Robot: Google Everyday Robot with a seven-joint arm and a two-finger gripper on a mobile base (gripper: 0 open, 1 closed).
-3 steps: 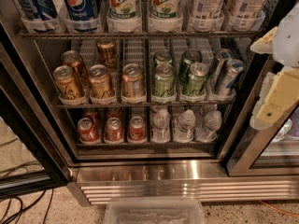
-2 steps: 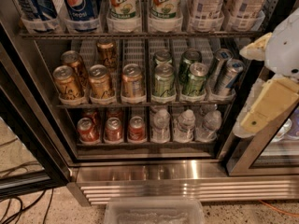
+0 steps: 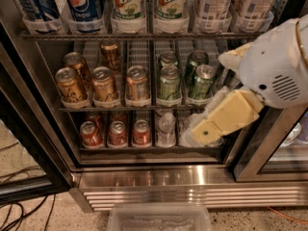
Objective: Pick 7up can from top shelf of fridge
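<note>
Hanging below and right of 7up can [image 3: 169, 5], gripper [image 3: 207, 131] sits well apart from it, before lower racks of fridge [image 3: 192, 177]; it is wide open. 7up can upright in clear tray [image 3: 169, 26] on top shelf [image 3: 144, 35]. Second 7up can [image 3: 127, 4] just left of it, Pepsi cans [image 3: 82, 4] farther left, white-labelled cans [image 3: 211, 1] right. Gold cans [image 3: 103, 83] and green cans [image 3: 169, 83] on rack below it.

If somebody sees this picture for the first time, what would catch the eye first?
The cream-coloured gripper on a bulky white arm juts in from the right, low before the bottom racks of the stainless-steel fridge. Above, on the silver wire top shelf, two white aluminium 7up cans with green lettering stand beside blue Pepsi cans.
</note>
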